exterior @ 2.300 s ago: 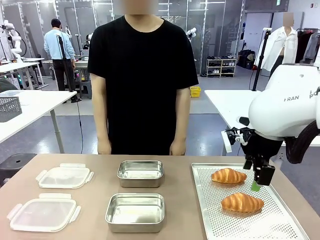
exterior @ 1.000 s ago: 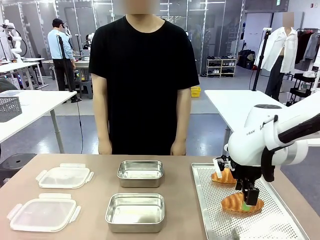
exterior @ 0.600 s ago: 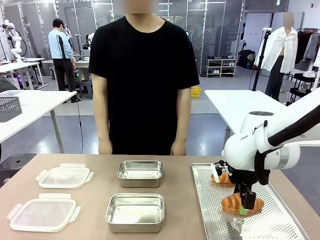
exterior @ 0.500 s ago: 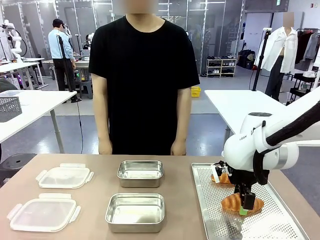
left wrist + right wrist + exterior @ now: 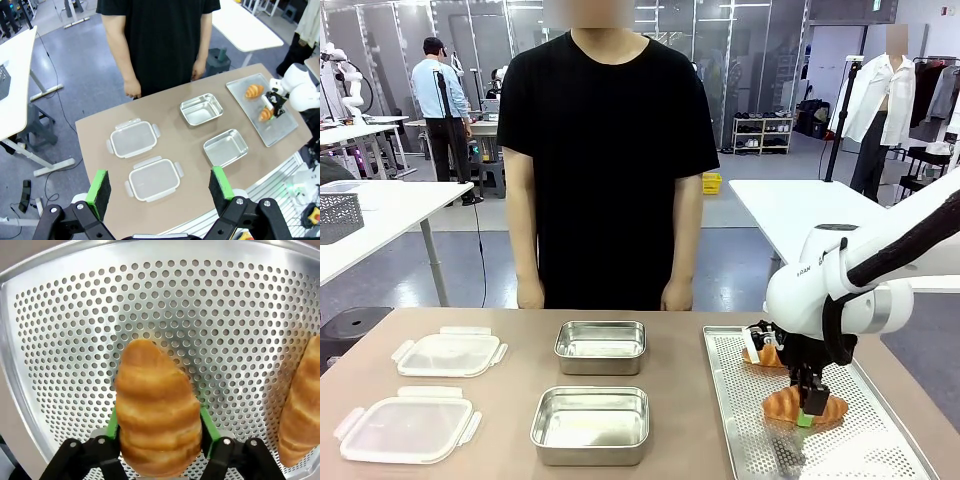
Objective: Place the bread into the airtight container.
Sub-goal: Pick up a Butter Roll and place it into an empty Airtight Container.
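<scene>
A brown bench [image 5: 510, 330] runs across the front view. A person [image 5: 608, 150] in a black T-shirt stands at its far edge, arms hanging down.

The white right arm [image 5: 830, 290] reaches in from the right. Its casing bears small dark lettering, possibly ending in "AN", which is too small to read with confidence.

A perforated metal tray [image 5: 745, 420] lies at the bench's right end, its near corners cut off by the frame.

Two empty steel containers [image 5: 600, 345] [image 5: 590, 425] sit mid-bench, one toward the far edge and one toward the near edge. Two clear lids [image 5: 450, 353] [image 5: 408, 425] lie at the left end.

Two croissants are on the tray. The far croissant [image 5: 765, 356] is partly hidden behind the arm. The near croissant [image 5: 780, 405] lies on the tray, with the right claw [image 5: 806, 410] closed around its middle.

In the right wrist view, green pads [image 5: 207, 427] press against both flanks of the near croissant [image 5: 155, 405].

The left claw [image 5: 160, 187] hangs high above the bench, spread wide and holding nothing.
</scene>
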Available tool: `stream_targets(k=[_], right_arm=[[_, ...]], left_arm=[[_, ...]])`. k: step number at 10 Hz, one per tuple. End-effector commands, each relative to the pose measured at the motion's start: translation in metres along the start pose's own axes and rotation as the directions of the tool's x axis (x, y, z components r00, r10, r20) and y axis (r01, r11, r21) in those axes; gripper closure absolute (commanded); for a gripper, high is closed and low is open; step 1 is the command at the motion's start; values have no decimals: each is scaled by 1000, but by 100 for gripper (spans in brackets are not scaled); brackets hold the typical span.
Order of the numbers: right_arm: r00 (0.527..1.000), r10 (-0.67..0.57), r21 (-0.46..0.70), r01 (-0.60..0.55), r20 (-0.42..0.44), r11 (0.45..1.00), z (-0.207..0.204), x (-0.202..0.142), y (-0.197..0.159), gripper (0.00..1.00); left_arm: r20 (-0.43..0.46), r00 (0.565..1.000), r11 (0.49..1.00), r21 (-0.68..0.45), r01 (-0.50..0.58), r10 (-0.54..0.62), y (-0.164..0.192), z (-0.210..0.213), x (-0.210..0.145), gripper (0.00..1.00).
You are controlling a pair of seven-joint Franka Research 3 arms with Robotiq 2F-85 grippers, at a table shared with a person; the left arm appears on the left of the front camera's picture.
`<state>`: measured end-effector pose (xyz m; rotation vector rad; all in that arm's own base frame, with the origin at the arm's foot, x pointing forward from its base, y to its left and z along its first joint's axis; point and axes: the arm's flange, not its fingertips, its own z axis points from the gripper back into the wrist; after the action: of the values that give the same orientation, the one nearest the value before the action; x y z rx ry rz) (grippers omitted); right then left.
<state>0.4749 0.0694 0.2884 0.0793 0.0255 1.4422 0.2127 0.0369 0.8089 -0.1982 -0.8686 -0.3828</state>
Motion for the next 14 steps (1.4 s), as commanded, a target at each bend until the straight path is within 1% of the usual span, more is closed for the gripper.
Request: stream_targets(k=[1,3,4,5,6,7,8,9,10,12,13,14], right_arm=[[1000,9,42,-9,15,999,-1,0,0,51],[1000,6,17,-7,29,1000,25,2,11,51],[999,29,24,-30,33,999,38,4,17,51],[996,70,41,-73,63,996,57,8,25,51],[997,69,21,-70,37,997,76,15,33,51],[995,80,29,-82,60,996,91,28,42,51],[996,55,35,-58,76,998,102,44,51,51],[997,39,37,-42,70,998,110,62,62,51],[995,70,9,-70,75,997,120,88,78,51],[992,104,-6,-104,64,995,121,156,91,51],[991,128,-4,-127,33,992,116,188,99,51],[990,133,13,-134,50,991,112,220,105,51]], left_arm=[[1,1000,1000,-1,1,-1,0,0,1,0],[1,1000,1000,-1,1,-1,0,0,1,0],[1,1000,1000,-1,1,-1,0,0,1,0],[1,1000,1000,-1,1,-1,0,0,1,0],[1,1000,1000,-1,1,-1,0,0,1,0],[1,1000,1000,-1,1,-1,0,0,1,0],[1,1000,1000,-1,1,-1,0,0,1,0],[1,1000,1000,-1,1,-1,0,0,1,0],[1,1000,1000,-1,1,-1,0,0,1,0],[1,1000,1000,-1,1,-1,0,0,1,0],[1,1000,1000,-1,1,-1,0,0,1,0],[1,1000,1000,-1,1,-1,0,0,1,0]])
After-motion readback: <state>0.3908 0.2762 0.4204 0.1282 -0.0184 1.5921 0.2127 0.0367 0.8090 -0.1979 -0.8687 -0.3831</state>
